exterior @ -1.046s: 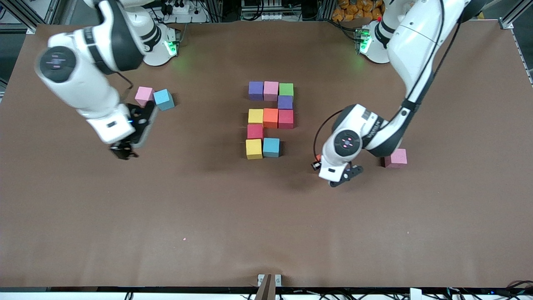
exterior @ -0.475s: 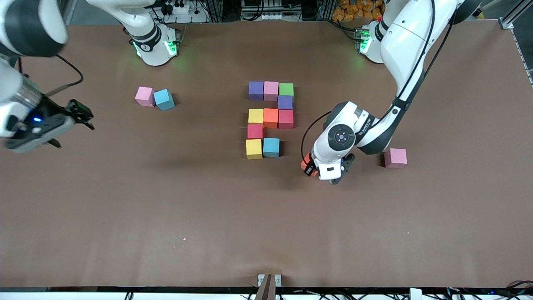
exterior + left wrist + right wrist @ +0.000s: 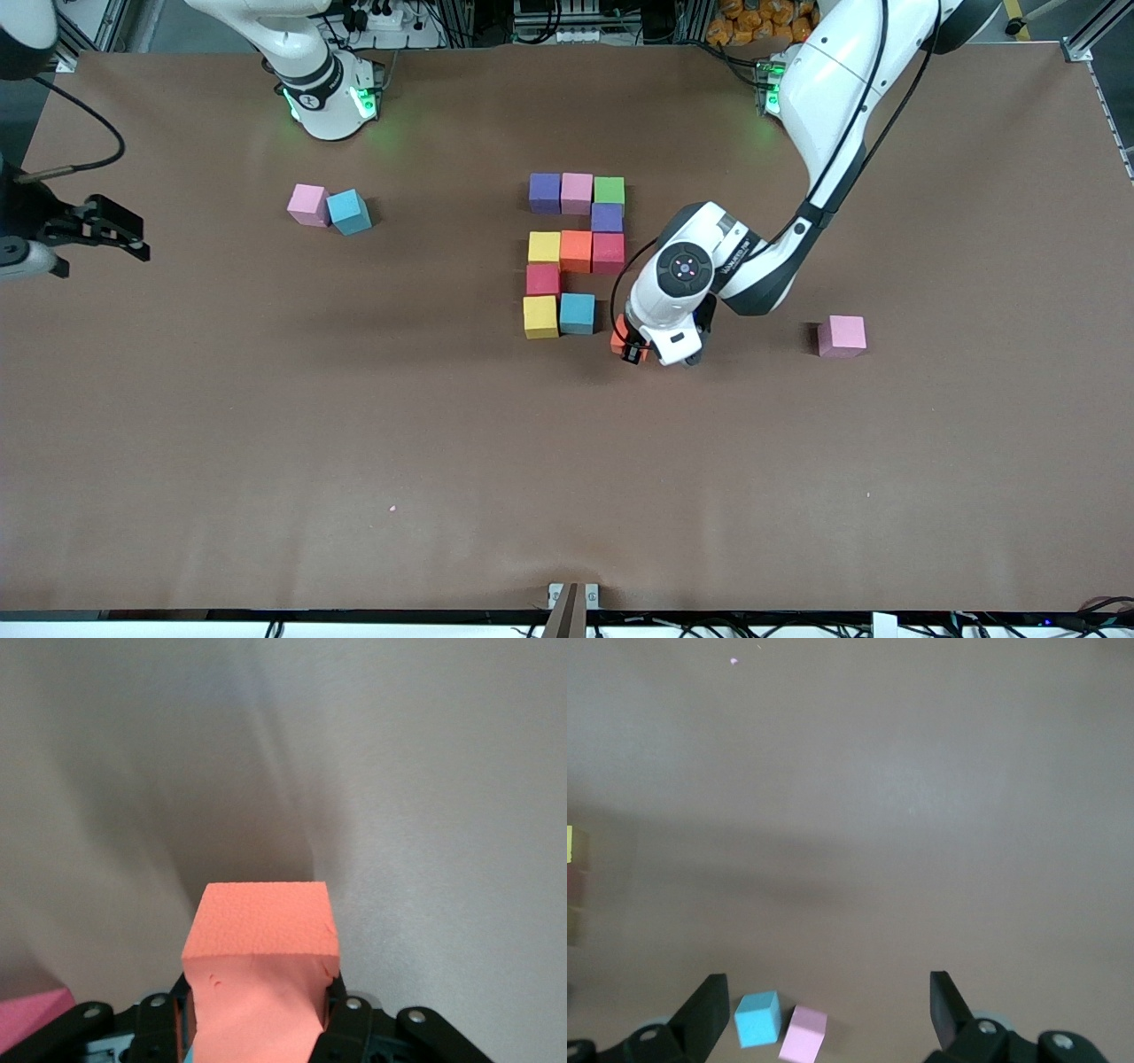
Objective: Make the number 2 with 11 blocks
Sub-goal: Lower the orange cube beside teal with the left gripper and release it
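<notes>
The left gripper [image 3: 631, 347] is closed on an orange block [image 3: 261, 943], held over the tabletop [image 3: 567, 478] just beside the light blue block [image 3: 577, 313] at the near end of the partial number 2 [image 3: 576, 252]. That figure counts 10 blocks: purple, pink and green in the farthest row, purple below the green, then yellow, orange, red, a red one, then yellow and light blue. The right gripper [image 3: 824, 1010] is rising with jaws wide apart and empty, at the right arm's end, above a loose pink block [image 3: 307, 204] and blue block [image 3: 348, 212]. Another pink block [image 3: 842, 336] lies toward the left arm's end.
</notes>
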Motion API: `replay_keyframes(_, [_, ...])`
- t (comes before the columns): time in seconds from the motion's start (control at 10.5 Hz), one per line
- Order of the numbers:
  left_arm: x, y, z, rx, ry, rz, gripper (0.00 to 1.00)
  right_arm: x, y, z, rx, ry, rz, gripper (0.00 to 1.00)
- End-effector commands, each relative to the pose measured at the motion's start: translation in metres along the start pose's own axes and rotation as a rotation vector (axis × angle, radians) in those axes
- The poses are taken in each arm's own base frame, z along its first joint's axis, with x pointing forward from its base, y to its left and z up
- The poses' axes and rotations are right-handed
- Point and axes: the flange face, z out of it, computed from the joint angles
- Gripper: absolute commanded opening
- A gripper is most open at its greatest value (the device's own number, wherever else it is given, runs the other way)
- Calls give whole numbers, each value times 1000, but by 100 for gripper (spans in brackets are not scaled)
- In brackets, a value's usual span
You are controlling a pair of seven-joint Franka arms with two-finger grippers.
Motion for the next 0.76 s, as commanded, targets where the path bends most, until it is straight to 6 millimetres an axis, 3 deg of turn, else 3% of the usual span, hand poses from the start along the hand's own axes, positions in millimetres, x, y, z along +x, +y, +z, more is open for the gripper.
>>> replay_keyframes(0.0, [-7,-8,10,14,5,-107,15,-15,12,-40,34,6,65,100])
replay_keyframes(0.48, [-5,-9,15,-4,-7,-227,16,-21,36,-50,14,20,152,100])
replay_keyframes(0.67, [-7,-17,20,-5,-7,-233,16,-29,61,-50,14,24,199,100])
